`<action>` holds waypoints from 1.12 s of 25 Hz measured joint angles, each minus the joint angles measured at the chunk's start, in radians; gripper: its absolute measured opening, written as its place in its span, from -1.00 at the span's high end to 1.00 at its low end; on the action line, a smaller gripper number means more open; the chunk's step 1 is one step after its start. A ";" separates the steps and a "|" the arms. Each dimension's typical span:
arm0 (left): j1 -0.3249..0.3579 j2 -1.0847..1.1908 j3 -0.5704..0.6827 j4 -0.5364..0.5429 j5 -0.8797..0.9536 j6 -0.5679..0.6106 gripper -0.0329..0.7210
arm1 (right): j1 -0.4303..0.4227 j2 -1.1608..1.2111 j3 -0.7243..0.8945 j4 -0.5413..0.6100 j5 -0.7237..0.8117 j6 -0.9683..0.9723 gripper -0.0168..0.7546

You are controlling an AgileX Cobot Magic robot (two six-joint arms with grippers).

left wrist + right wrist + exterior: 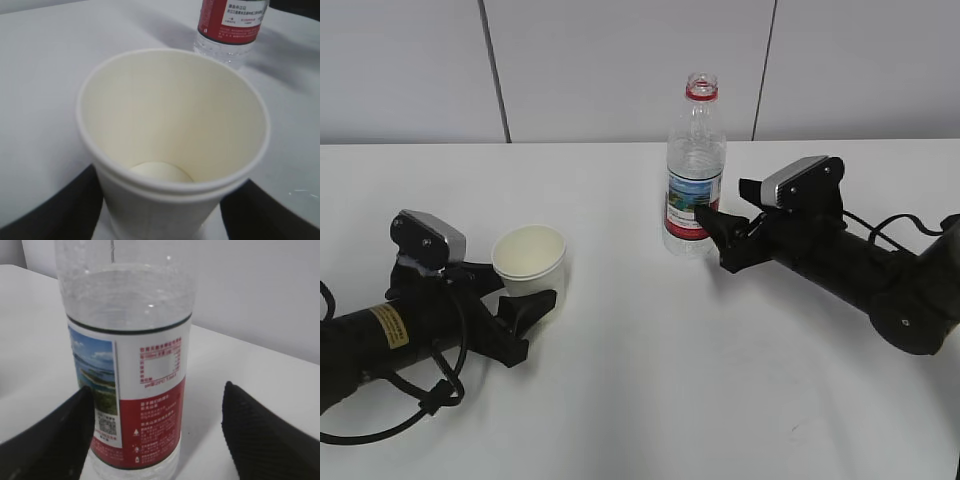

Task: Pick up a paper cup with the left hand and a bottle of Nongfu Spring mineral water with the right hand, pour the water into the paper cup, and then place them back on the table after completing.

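Between left gripper (160, 210) fingers stands paper cup (172, 145); bottle (695, 170) beyond.

both arms lie low, left gripper (542, 283) closed on the cup and right gripper (712, 227) spread.

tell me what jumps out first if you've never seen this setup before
A clear uncapped water bottle with a red and white label stands upright at the middle back of the white table, the right gripper open just beside its label. Front left, an empty white paper cup sits gripped between the fingers of the left gripper.
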 joint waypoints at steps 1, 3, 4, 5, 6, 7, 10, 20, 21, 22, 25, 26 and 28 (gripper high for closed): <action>0.000 0.000 0.000 0.000 -0.001 0.000 -0.27 | 0.000 0.010 -0.009 -0.005 0.000 0.017 -0.57; 0.000 0.000 0.000 0.000 -0.001 0.000 -0.27 | 0.002 0.022 -0.019 -0.027 0.002 0.044 -0.57; 0.000 0.000 0.000 0.000 -0.001 0.000 -0.27 | 0.004 0.026 -0.024 -0.038 0.002 0.054 -0.57; 0.000 0.000 0.000 0.000 -0.001 0.000 -0.27 | 0.004 0.028 -0.032 -0.046 0.002 0.058 -0.57; 0.000 0.000 0.000 0.000 -0.001 0.000 -0.27 | 0.004 0.032 -0.038 -0.051 0.002 0.064 -0.57; 0.000 0.000 0.000 0.000 -0.001 0.000 -0.27 | 0.004 0.034 -0.045 -0.053 0.008 0.068 -0.57; 0.000 0.000 0.000 0.000 -0.001 0.000 -0.27 | 0.004 0.037 -0.073 -0.079 0.054 0.101 -0.57; 0.000 0.000 0.000 -0.001 -0.001 0.000 -0.27 | 0.019 0.085 -0.188 -0.140 0.114 0.130 -0.57; 0.000 0.000 0.000 -0.001 -0.001 0.000 -0.27 | 0.023 0.089 -0.198 -0.141 0.116 0.130 -0.57; 0.000 0.000 0.000 -0.001 -0.001 0.000 -0.27 | 0.025 0.092 -0.205 -0.141 0.118 0.130 -0.57; 0.000 0.000 0.000 -0.001 -0.001 0.000 -0.27 | 0.027 0.096 -0.213 -0.141 0.120 0.130 -0.57; 0.000 0.000 0.000 -0.001 -0.001 0.000 -0.27 | 0.027 0.096 -0.213 -0.142 0.120 0.133 -0.57; 0.000 0.000 0.000 -0.001 -0.001 0.000 -0.27 | 0.027 0.096 -0.213 -0.142 0.120 0.133 -0.56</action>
